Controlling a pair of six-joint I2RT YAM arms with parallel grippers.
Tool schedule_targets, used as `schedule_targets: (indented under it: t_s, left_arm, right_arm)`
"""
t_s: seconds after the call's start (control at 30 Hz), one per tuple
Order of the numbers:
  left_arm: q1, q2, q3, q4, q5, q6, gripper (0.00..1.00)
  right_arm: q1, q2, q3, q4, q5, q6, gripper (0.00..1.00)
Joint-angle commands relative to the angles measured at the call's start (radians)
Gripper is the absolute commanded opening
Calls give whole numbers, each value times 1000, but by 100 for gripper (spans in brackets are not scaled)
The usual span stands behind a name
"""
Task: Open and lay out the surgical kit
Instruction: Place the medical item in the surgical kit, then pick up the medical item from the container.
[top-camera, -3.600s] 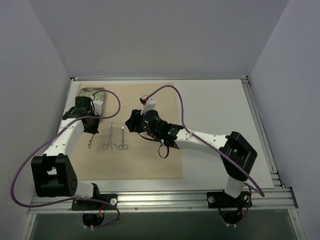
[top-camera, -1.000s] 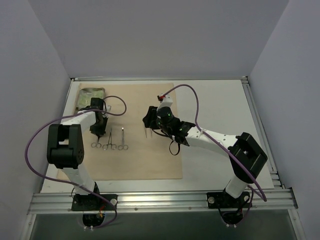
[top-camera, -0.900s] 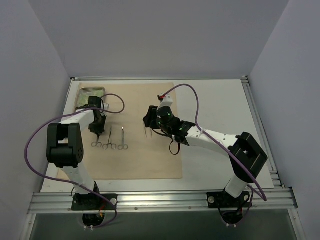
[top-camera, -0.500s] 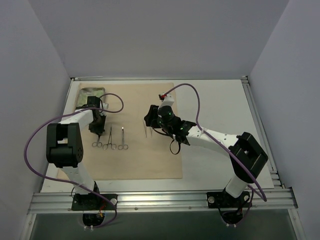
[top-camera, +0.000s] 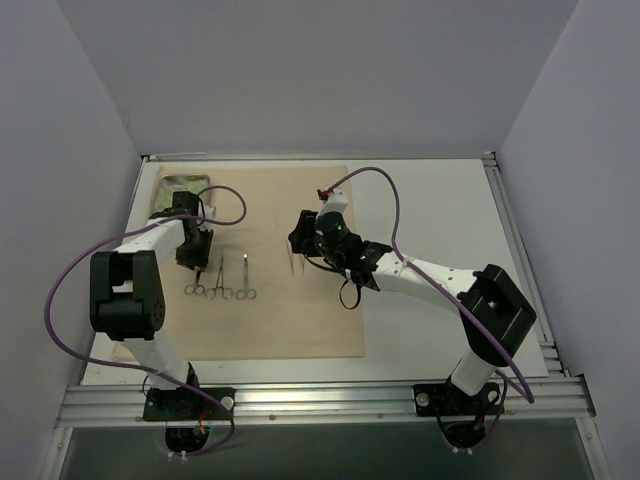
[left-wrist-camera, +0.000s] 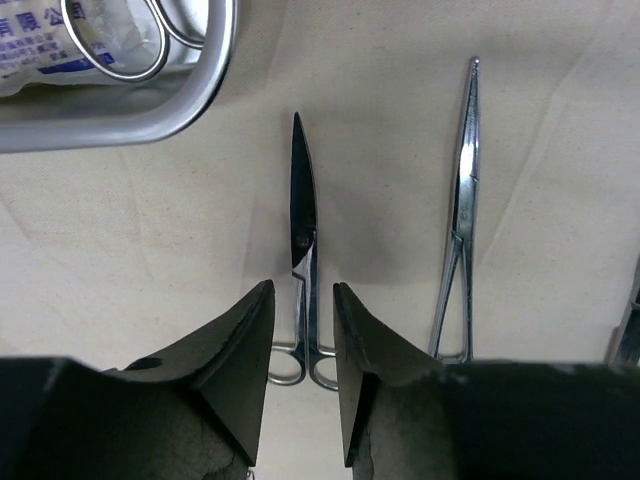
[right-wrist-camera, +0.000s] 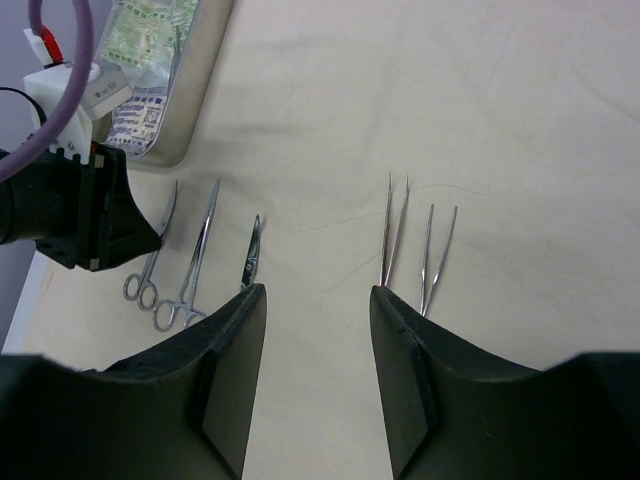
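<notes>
Beige cloth wrap (top-camera: 270, 300) lies spread flat on the table (top-camera: 440, 210). Steel tray (top-camera: 182, 187) at its 11 o'clock corner, packets (right-wrist-camera: 135, 60) inside.

Left arm folded back, wrist pitched down. Left gripper (left-wrist-camera: 300, 330) hovers over the curved scissors (left-wrist-camera: 303, 215), fingers slightly parted, straddling the handles, holding nothing. Forceps (left-wrist-camera: 460, 200) lie at 3 o'clock of the scissors.

Right arm stretched toward 10 o'clock. Right gripper (right-wrist-camera: 318, 330) partly open and empty, above two tweezers (right-wrist-camera: 415, 245) lying side by side on the cloth.
</notes>
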Motion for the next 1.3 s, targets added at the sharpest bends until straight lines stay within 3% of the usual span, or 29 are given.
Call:
schedule_targets:
  t_s: [0.0,0.2,0.4,0.7,0.83,1.07,1.27]
  left_arm:
    - [1,-91,40,-37,9,-1,40]
    - [32,-163,103,-110,33,-16,42]
    - [80,-170,313,-132,67,-12,50]
    - [106,145,627,-98,70,-6,53]
    - [111,280,745,-115,72,-24,40]
    - [113,404,799,-112,89,-49,39]
    - [113,423,793,-100,113,-73,39]
  right_arm:
    - [-8,-59,29,-4,32,-14,42]
    - [-11,-60,34,-11,29,-34,42]
    - [-50,-60,32,-24,-15,-82,42]
    - [-192,35,69,-20,-150,-159,42]
    - [-232,95,106,-22,-209,-168,42]
    - [-275,178,138,-19,-253,-165,42]
    - [-291,195,144,-16,-270,-159,42]
